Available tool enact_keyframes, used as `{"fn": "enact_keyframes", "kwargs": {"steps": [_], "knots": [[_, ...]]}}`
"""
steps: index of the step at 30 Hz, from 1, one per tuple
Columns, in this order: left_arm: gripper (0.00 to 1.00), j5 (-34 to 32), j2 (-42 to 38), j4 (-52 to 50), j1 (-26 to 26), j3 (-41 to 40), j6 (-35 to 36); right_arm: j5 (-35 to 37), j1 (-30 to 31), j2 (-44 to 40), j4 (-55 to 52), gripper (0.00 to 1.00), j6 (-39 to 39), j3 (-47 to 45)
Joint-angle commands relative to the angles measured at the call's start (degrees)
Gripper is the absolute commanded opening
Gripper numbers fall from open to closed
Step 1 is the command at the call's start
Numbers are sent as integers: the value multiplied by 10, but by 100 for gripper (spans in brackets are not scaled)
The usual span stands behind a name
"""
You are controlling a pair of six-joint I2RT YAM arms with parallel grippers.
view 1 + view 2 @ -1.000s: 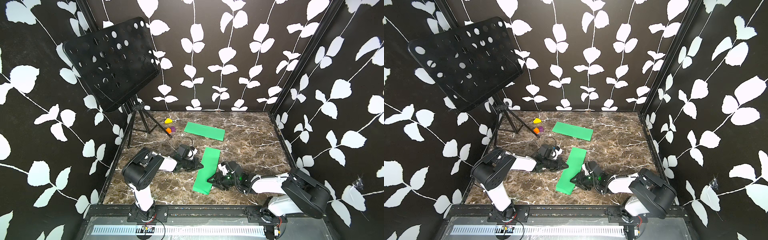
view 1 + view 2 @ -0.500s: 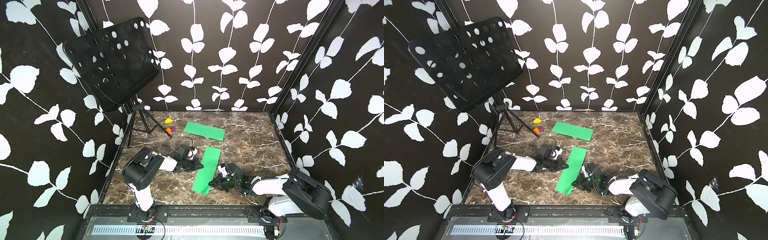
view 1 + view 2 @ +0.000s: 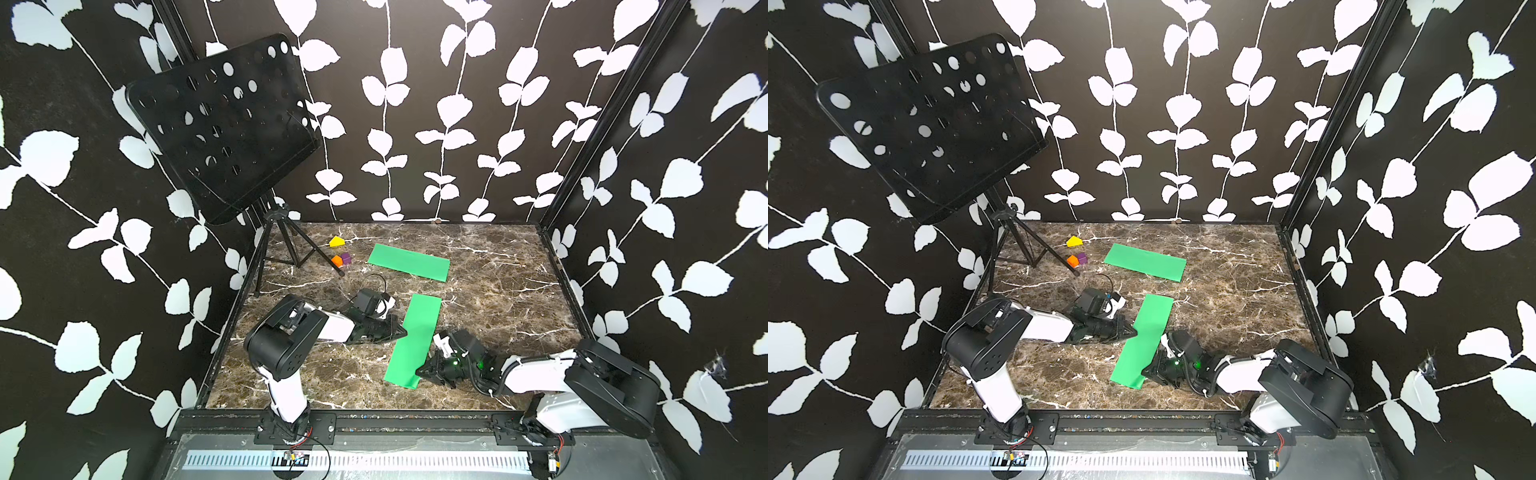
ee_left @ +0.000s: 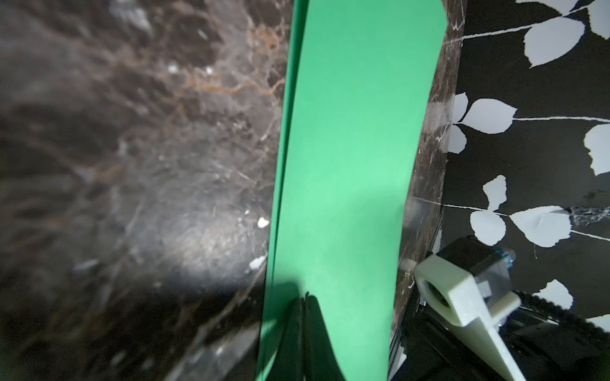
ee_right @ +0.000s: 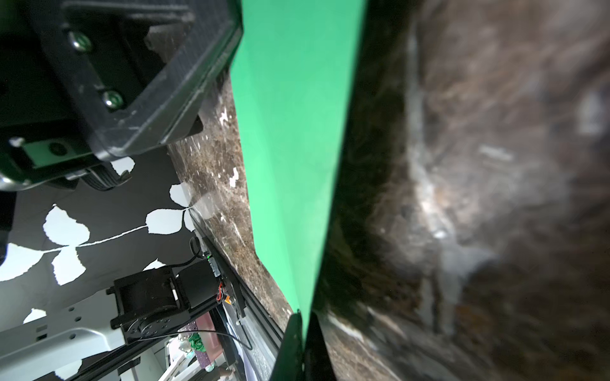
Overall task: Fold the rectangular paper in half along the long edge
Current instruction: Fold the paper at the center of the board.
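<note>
- The right tool (image 3: 419, 371) has its jaws drawn narrow on the near end of the green paper (image 3: 415, 336). The right wrist view shows the sheet's edge (image 5: 290, 132) running in between the two dark fingers (image 5: 290, 343) of the tool (image 5: 305, 316).
- The left tool (image 3: 401, 330) has its jaws pressed together. Its tip (image 4: 307, 316) lies on the paper (image 4: 346, 165) by one long edge, about halfway along the strip. I cannot tell whether it pinches the sheet or only rests on it.
- The two tools meet the strip from opposite long sides, the right one (image 3: 1144, 371) nearer the front than the left one (image 3: 1133, 332).
- The green paper (image 3: 1144, 332) is a long narrow strip on the desk (image 3: 498, 299), slanting from about the middle toward the front edge. In the left wrist view a thin second layer shows along one long edge.
- A second green sheet (image 3: 409, 262) lies flat farther back, well apart from the strip.
- Beside it, a yellow block (image 3: 337, 241), an orange block (image 3: 337, 260) and a purple block (image 3: 346, 257) sit near the feet of a black music stand (image 3: 224, 129) in the back left corner.
</note>
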Motion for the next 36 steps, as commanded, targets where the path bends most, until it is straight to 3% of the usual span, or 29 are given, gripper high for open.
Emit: {"fn": "enact_keyframes", "kwargs": {"steps": [1, 2, 5, 7, 11, 15, 16, 17, 18, 20, 23, 26, 31, 32, 33, 34, 36], "knots": [[0, -75, 47, -139, -5, -33, 13, 8, 11, -14, 10, 35, 33, -6], [0, -75, 47, -140, -5, -33, 14, 8, 13, -15, 10, 40, 33, -5], [0, -74, 47, -141, -5, -30, 16, 9, 20, -12, 10, 39, 34, -4], [0, -74, 47, -144, -5, -30, 19, 8, 25, -3, 16, 30, 40, -5], [0, -74, 48, -149, -4, -30, 23, 8, 30, 17, 42, 0, 53, -11], [0, -74, 47, -151, -3, -30, 24, 9, 32, 20, 45, 0, 56, -11], [0, -74, 46, -151, -3, -29, 23, 8, 34, 21, 42, 4, 56, -10], [0, -74, 46, -153, -3, -29, 25, 8, 35, 20, 42, 22, 56, -9], [0, -75, 46, -156, -3, -27, 26, 7, 37, 20, 43, 29, 57, -8], [0, -75, 46, -161, -3, -26, 28, 5, 41, 20, 47, 33, 58, -9], [0, -76, 45, -163, -3, -23, 30, 7, 47, 16, 48, 27, 58, -10], [0, -77, 45, -165, -3, -22, 30, 12, 53, 14, 49, 0, 62, -15], [0, -80, 42, -172, -2, -22, 33, 16, 60, 14, 53, 1, 67, -21], [0, -81, 41, -172, -2, -22, 34, 17, 61, 15, 54, 18, 67, -19], [0, -81, 41, -173, -2, -22, 34, 17, 62, 16, 55, 29, 67, -20], [0, -81, 40, -173, -2, -23, 34, 16, 64, 17, 56, 34, 67, -18], [0, -82, 40, -174, -1, -23, 34, 13, 66, 21, 62, 33, 68, -18]]}}
